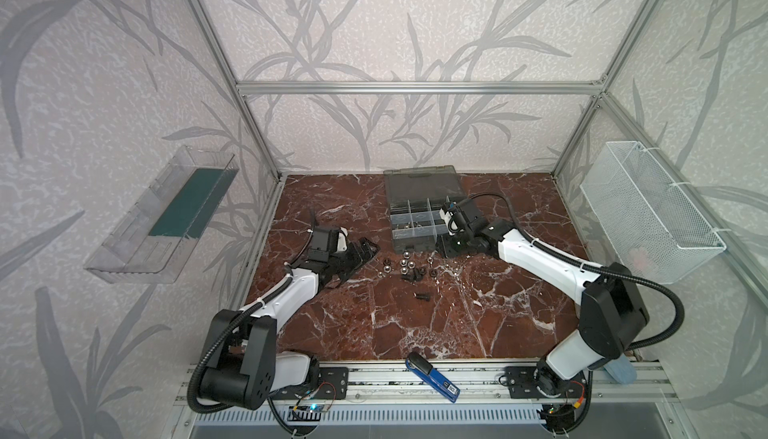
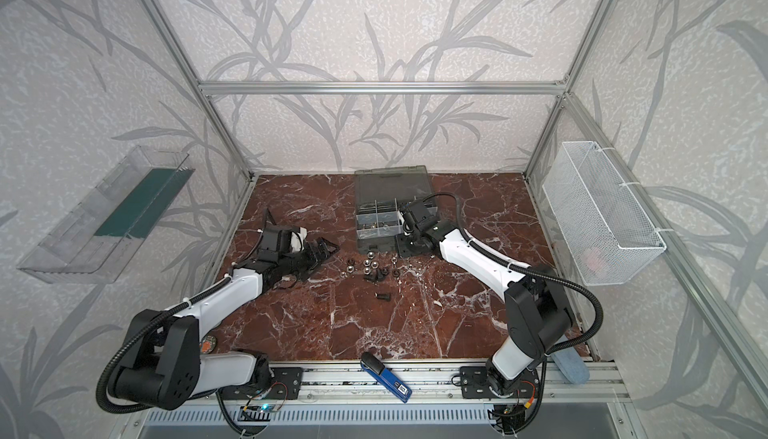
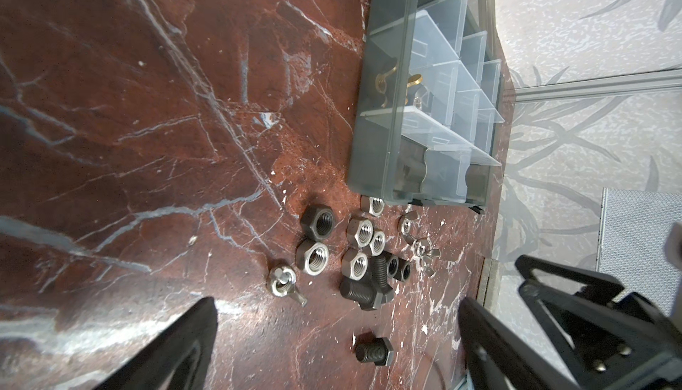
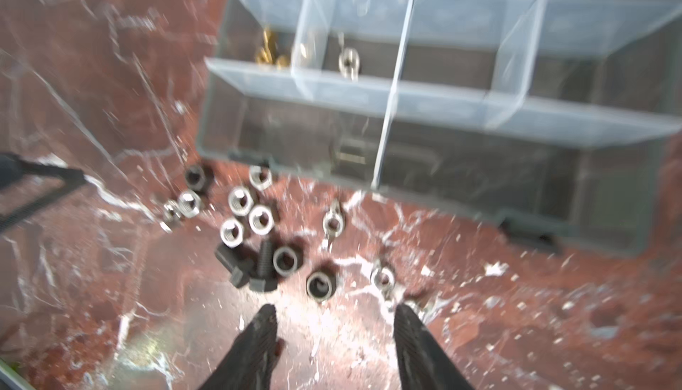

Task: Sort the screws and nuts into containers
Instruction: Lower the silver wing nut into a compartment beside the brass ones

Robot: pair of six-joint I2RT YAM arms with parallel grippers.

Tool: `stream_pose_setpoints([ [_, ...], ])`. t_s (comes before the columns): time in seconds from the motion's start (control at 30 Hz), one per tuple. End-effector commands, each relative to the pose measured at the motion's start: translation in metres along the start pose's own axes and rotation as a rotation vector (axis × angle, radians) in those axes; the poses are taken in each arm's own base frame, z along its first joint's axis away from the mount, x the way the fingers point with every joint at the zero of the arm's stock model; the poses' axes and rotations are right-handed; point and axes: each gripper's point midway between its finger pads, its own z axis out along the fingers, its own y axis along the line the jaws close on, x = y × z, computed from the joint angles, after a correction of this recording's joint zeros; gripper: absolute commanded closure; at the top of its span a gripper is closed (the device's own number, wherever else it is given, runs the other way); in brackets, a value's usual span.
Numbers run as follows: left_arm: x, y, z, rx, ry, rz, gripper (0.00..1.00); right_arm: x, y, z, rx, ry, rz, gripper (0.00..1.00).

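Several nuts (image 1: 405, 266) (image 3: 356, 244) (image 4: 243, 209), silver and dark, lie in a loose cluster on the marble just in front of the containers (image 1: 413, 246) (image 2: 376, 243) (image 3: 383, 118) (image 4: 369, 93), the divided cells of a grey case. Two dark screws (image 3: 365, 290) (image 4: 241, 262) lie crossed at the cluster's near edge. A third screw (image 1: 422, 295) (image 3: 373, 350) lies alone nearer the front. My left gripper (image 1: 365, 256) (image 3: 337, 310) is wide open to the left of the cluster. My right gripper (image 1: 451, 246) (image 4: 336, 312) is half open and empty, well above the table by the case's front right corner.
Brass wing nuts (image 4: 269, 52) sit in one cell and a silver piece (image 4: 348, 61) in the adjacent cell. Silver wing nuts (image 3: 282, 283) (image 4: 332, 222) lie among the loose parts. The case lid (image 1: 419, 183) lies open behind. A blue tool (image 1: 432, 378) rests on the front rail.
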Motion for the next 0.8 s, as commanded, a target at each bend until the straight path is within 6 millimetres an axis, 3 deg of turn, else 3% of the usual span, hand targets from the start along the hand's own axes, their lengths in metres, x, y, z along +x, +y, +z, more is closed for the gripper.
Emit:
stream_pose_setpoints([
  [0.0, -0.002, -0.005, 0.001, 0.019, 0.006, 0.001, 0.01, 0.004, 0.005, 0.017, 0.012, 0.025, 0.014, 0.47],
  [0.07, -0.002, -0.005, 0.001, 0.018, 0.007, 0.001, 0.01, 0.011, 0.007, 0.032, 0.033, 0.072, -0.004, 0.47],
  [0.23, -0.001, -0.003, -0.001, 0.013, -0.002, 0.000, 0.00, 0.007, 0.008, 0.050, 0.092, 0.085, -0.012, 0.48],
  [0.57, 0.000, -0.003, -0.001, 0.012, 0.002, 0.004, 0.00, -0.003, 0.004, 0.075, 0.129, 0.029, 0.118, 0.51],
  [0.77, 0.000, -0.003, -0.001, 0.008, 0.004, 0.008, 0.00, 0.001, 0.004, 0.090, 0.147, 0.024, 0.123, 0.53],
])
